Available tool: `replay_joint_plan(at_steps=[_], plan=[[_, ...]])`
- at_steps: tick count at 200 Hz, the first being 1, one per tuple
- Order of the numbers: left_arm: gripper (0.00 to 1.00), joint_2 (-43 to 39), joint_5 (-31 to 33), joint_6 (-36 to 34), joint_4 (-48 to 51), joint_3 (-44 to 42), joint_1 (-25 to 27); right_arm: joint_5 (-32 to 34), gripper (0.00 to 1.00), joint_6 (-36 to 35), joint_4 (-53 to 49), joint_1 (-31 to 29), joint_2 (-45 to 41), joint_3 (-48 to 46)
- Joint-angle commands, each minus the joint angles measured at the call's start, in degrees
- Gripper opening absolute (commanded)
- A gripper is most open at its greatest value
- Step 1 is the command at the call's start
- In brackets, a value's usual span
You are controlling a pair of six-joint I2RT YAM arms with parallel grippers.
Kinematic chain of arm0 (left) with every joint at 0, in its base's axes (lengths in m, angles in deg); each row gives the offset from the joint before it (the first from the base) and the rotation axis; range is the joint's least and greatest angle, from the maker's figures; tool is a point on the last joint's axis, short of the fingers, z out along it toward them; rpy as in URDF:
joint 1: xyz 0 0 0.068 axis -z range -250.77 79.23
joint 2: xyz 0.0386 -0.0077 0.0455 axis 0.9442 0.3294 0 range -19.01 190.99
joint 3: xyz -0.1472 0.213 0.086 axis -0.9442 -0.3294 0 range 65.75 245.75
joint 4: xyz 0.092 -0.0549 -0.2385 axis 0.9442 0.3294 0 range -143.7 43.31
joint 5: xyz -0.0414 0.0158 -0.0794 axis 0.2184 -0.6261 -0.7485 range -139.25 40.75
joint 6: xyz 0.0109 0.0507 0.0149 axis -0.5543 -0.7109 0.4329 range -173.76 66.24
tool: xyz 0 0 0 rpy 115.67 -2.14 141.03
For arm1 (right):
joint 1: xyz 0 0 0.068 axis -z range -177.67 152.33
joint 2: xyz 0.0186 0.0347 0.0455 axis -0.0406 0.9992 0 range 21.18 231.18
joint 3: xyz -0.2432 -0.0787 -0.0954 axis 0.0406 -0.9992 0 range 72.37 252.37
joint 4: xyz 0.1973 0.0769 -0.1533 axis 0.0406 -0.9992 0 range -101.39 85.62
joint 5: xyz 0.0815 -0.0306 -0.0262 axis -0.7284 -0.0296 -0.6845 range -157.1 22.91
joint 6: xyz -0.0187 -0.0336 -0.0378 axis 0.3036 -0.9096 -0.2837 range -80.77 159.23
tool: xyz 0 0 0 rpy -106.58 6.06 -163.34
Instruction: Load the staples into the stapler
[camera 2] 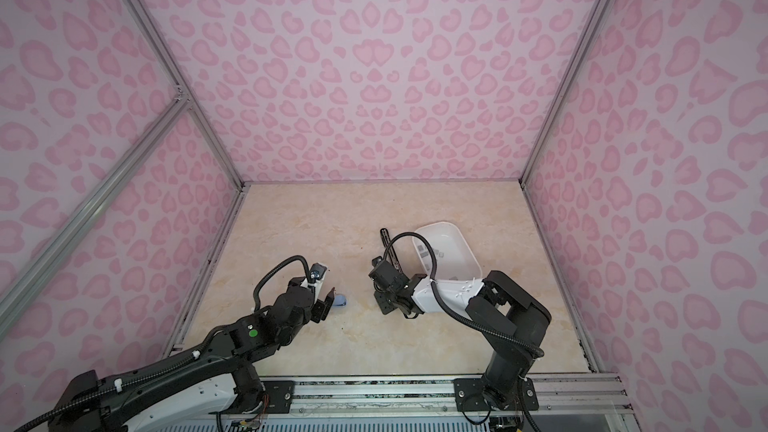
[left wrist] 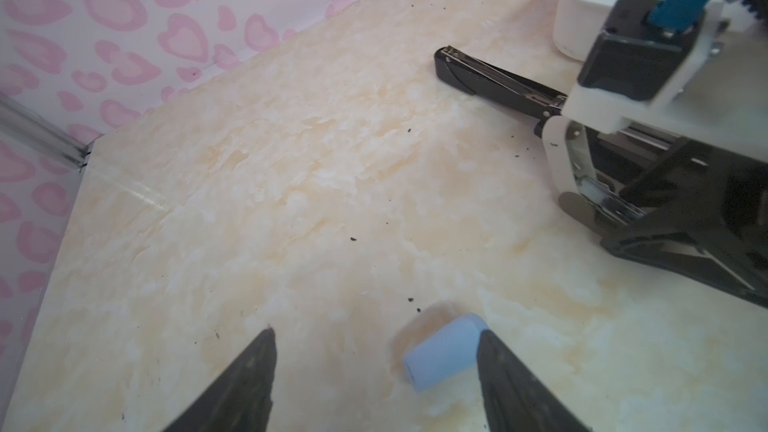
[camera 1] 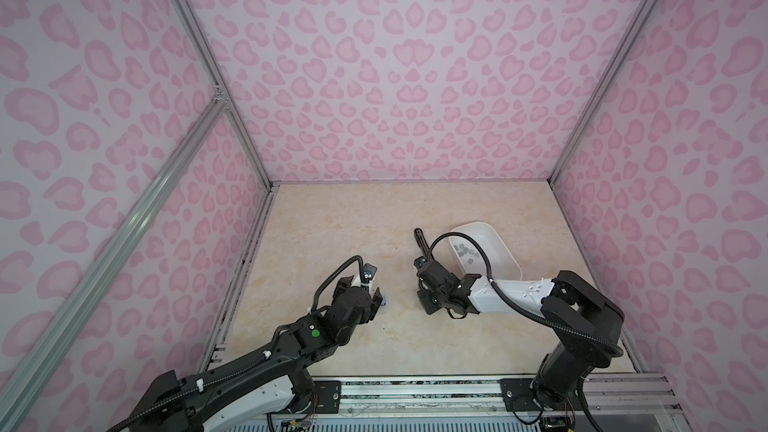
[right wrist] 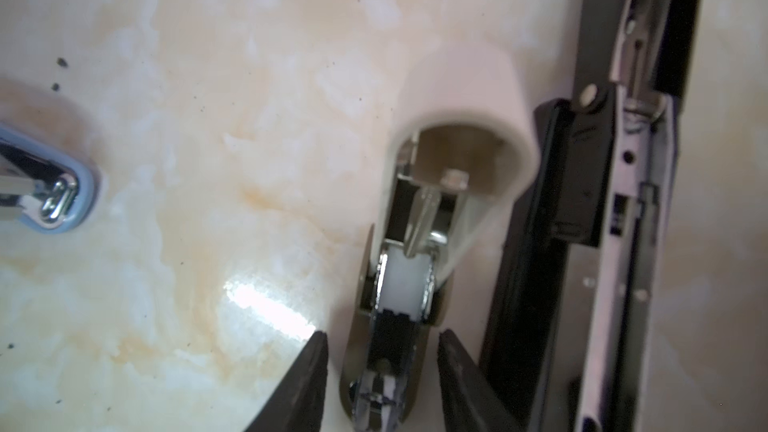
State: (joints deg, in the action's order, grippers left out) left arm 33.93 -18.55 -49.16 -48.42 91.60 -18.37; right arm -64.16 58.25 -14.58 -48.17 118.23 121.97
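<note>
Right gripper (right wrist: 383, 333) low over the marbled tabletop (right wrist: 208, 76), dark fingers (right wrist: 307, 384) parted either side of the white stapler (right wrist: 457, 89). There's a thin gap on each side, no contact showing. The stapler lies hinged open, cream cover thrown back, metal magazine bared with a white pusher block (right wrist: 401, 280) in it. Just beside it is a black stapler (right wrist: 536, 243), also open, its long metal rail (right wrist: 623, 243) exposed. Well apart, at the frame's edge, is a blue stapler (right wrist: 83, 205), with only its anvil end in shot.
</note>
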Motion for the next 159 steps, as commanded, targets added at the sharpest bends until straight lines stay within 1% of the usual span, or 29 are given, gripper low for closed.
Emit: replay_joint_plan(at_steps=[1,18,39,59,73,89,106,116,134,142,159], plan=[[0.78,4.9,-3.9,-4.2,0.1,2.4,-0.1,0.5,0.45,0.3,0.1,0.0,-0.3,-0.2],[0.78,9.5,-6.9,-6.0,2.3,4.9,-0.1,2.7,0.45,-0.2,-0.2,0.0,-1.5,-0.5],[0.78,14.6,-6.9,-7.1,4.8,7.4,0.2,4.9,0.46,-0.9,0.6,0.0,-4.8,-1.8],[0.78,18.7,-10.9,-9.0,6.1,9.1,0.5,5.9,0.48,-1.8,1.9,0.0,-8.5,-3.4],[0.77,22.0,-9.4,-9.8,7.6,10.6,0.9,6.4,0.51,-2.3,2.9,0.0,-11.0,-4.7],[0.74,25.7,-7.0,-10.5,10.9,13.7,1.1,7.2,0.52,-2.6,3.7,0.0,-12.9,-5.7],[0.75,27.2,-6.8,-15.3,13.0,17.7,1.1,7.9,0.52,-3.0,4.9,0.0,-14.1,-6.6],[0.75,28.7,-8.2,-18.8,17.4,22.1,1.0,8.6,0.53,-3.2,5.3,0.0,-14.5,-6.9],[0.74,33.2,-10.5,-22.7,23.0,30.2,1.0,9.7,0.52,-3.8,5.2,0.1,-14.9,-6.9],[0.73,35.2,-12.0,-25.4,25.8,32.8,1.1,9.8,0.52,-3.9,5.0,0.1,-15.1,-7.0],[0.72,37.6,-15.1,-31.0,34.9,36.8,1.0,10.0,0.53,-4.0,5.4,0.2,-15.8,-7.5]])
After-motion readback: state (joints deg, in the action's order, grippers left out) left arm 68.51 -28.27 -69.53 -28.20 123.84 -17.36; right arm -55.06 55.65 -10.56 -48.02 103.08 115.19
